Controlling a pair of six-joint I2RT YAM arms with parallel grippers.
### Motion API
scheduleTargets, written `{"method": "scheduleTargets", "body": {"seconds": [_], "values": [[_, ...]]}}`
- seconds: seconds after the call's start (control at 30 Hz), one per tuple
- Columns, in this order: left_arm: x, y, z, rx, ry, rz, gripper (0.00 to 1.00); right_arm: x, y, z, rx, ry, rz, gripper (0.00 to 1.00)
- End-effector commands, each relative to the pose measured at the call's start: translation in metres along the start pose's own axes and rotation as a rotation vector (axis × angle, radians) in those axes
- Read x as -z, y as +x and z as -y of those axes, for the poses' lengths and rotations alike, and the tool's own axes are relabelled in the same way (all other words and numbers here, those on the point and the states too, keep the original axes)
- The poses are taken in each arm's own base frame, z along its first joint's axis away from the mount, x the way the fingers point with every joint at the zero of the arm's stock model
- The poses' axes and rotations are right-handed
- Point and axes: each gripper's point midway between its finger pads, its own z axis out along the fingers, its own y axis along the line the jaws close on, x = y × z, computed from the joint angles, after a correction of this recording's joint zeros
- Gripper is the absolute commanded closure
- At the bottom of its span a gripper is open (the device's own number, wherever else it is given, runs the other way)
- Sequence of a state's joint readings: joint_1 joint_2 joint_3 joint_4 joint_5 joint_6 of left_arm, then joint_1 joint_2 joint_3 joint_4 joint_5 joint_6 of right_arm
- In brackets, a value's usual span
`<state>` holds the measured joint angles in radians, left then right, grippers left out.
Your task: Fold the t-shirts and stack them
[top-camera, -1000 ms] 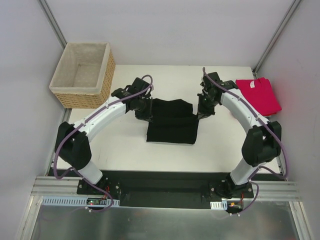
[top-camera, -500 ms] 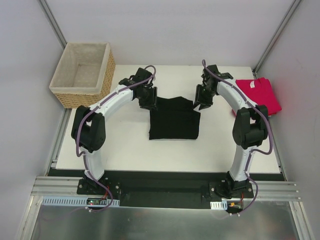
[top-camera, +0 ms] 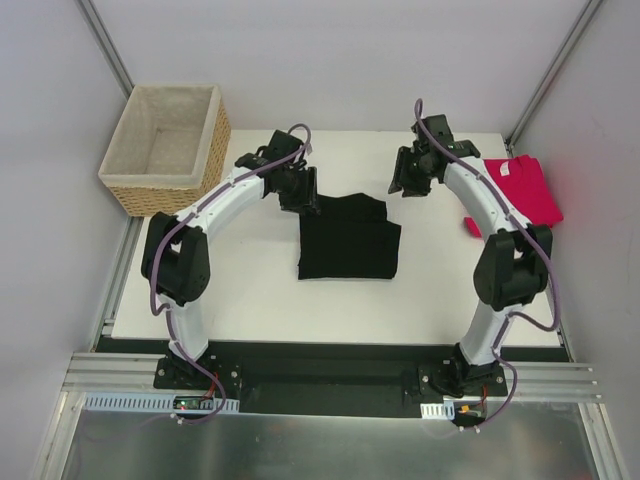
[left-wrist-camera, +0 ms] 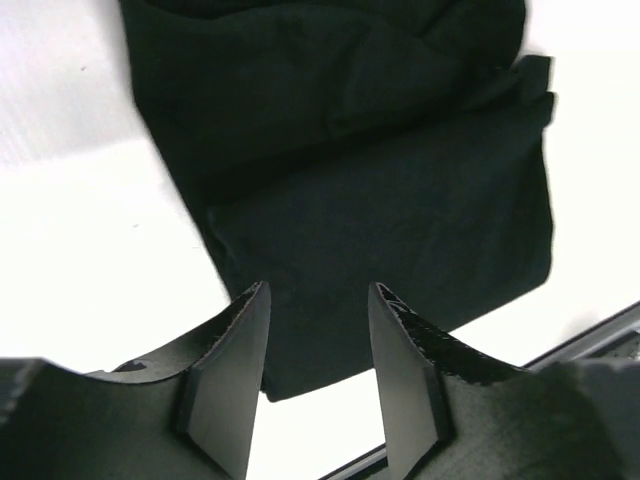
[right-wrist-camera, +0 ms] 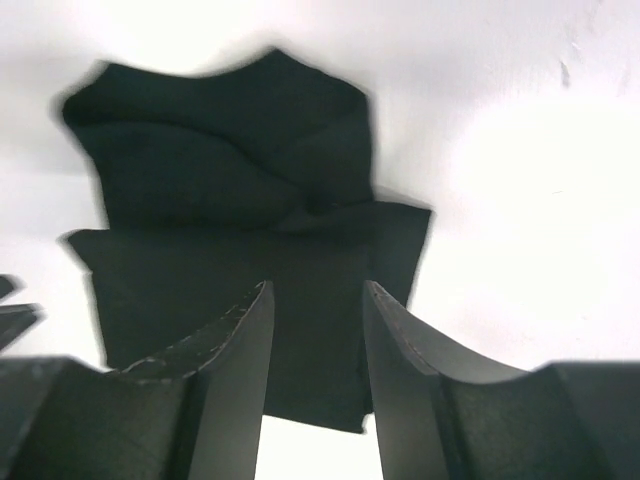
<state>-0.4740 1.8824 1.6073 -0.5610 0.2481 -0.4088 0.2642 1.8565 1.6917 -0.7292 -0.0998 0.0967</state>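
1. The black t-shirt (top-camera: 348, 240) lies flat in the middle of the table (top-camera: 250, 300), folded into a rough rectangle.
2. It shows as stacked layers. A narrower layer sits at the far side and a wider one lies nearer the arm bases, which leaves a small step along its right edge.
3. In the left wrist view the black t-shirt (left-wrist-camera: 380, 180) shows soft creases and one fold edge running across it. All the cloth on show is plain black.
4. In the right wrist view the black t-shirt (right-wrist-camera: 230, 220) is blurred. Its far layer looks rumpled, with uneven corners.
5. The pinkish-red t-shirt (top-camera: 525, 185) lies folded at the far right corner of the table, partly hidden behind the right arm. A pale label shows at its neck. It is well apart from the black one.
6. The left claw (top-camera: 303, 195) is at the far left corner of the black shirt. It does not touch the cloth.
7. From its own camera the left claw (left-wrist-camera: 318, 300) is released. Its fingers (left-wrist-camera: 225, 380) stand apart with nothing between them.
8. The right claw (top-camera: 408, 180) is beyond the shirt's far right corner and clear of the cloth.
9. The right claw (right-wrist-camera: 318, 292) is also released, its fingers (right-wrist-camera: 410, 380) spread and holding nothing.
10. A wicker basket (top-camera: 170, 197) with a pale lining stands at the far left corner.
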Motion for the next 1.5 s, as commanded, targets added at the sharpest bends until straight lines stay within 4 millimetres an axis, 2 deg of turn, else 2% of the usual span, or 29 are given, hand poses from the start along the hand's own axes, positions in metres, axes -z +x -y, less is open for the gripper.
{"method": "scheduleTargets", "body": {"seconds": [0.0,0.03,0.07,0.1,0.13,0.2,0.23,0.3,0.37,0.43,0.47,0.67,0.8,0.93,1.1,1.13,1.3,1.47], "values": [[0.026,0.002,0.031,-0.031,0.139,0.029,0.59,0.031,0.011,-0.024,-0.050,-0.148,0.041,0.57],[0.022,0.015,0.025,-0.014,0.134,0.008,0.59,0.037,0.016,-0.026,-0.062,-0.170,0.048,0.58],[0.019,0.015,0.026,-0.014,0.152,0.027,0.61,0.026,0.040,-0.021,-0.090,-0.172,-0.004,0.59],[0.018,0.021,0.028,0.004,0.167,0.017,0.62,0.025,0.042,-0.029,-0.089,-0.221,0.003,0.60],[0.015,0.032,0.026,0.012,0.175,0.002,0.65,0.028,0.050,-0.033,-0.088,-0.245,-0.001,0.67],[0.011,0.036,0.030,0.018,0.201,0.004,0.68,0.024,0.071,-0.042,-0.082,-0.294,-0.049,0.81],[0.005,0.046,0.031,0.018,0.207,-0.022,0.74,0.024,0.080,-0.052,-0.053,-0.312,-0.070,0.93],[-0.002,0.053,0.033,0.012,0.208,-0.042,0.80,0.020,0.097,-0.058,-0.015,-0.302,-0.118,0.99],[-0.010,0.063,0.037,0.006,0.210,-0.071,0.90,0.016,0.114,-0.071,0.026,-0.309,-0.160,0.99],[-0.015,0.071,0.040,-0.005,0.211,-0.088,0.94,0.013,0.123,-0.081,0.053,-0.313,-0.180,0.99],[-0.016,0.073,0.042,-0.006,0.213,-0.095,1.00,0.010,0.126,-0.084,0.058,-0.315,-0.192,0.99],[-0.013,0.091,0.044,0.044,0.229,-0.142,1.00,0.003,0.143,-0.098,0.084,-0.310,-0.280,0.99],[-0.007,0.108,0.040,0.068,0.217,-0.163,1.00,-0.001,0.158,-0.091,0.092,-0.264,-0.326,0.99],[-0.022,0.127,0.025,0.084,0.178,-0.218,1.00,-0.016,0.171,-0.082,0.081,-0.214,-0.394,0.99],[-0.045,0.128,0.019,0.072,0.160,-0.251,1.00,-0.033,0.178,-0.076,0.090,-0.172,-0.452,0.99],[-0.053,0.127,0.019,0.073,0.159,-0.262,1.00,-0.035,0.174,-0.078,0.093,-0.171,-0.449,0.99],[-0.070,0.123,0.013,0.066,0.132,-0.267,1.00,-0.056,0.183,-0.065,0.094,-0.088,-0.508,0.99],[-0.082,0.133,-0.005,0.078,0.084,-0.288,1.00,-0.067,0.190,-0.054,0.059,-0.012,-0.552,0.99]]}}
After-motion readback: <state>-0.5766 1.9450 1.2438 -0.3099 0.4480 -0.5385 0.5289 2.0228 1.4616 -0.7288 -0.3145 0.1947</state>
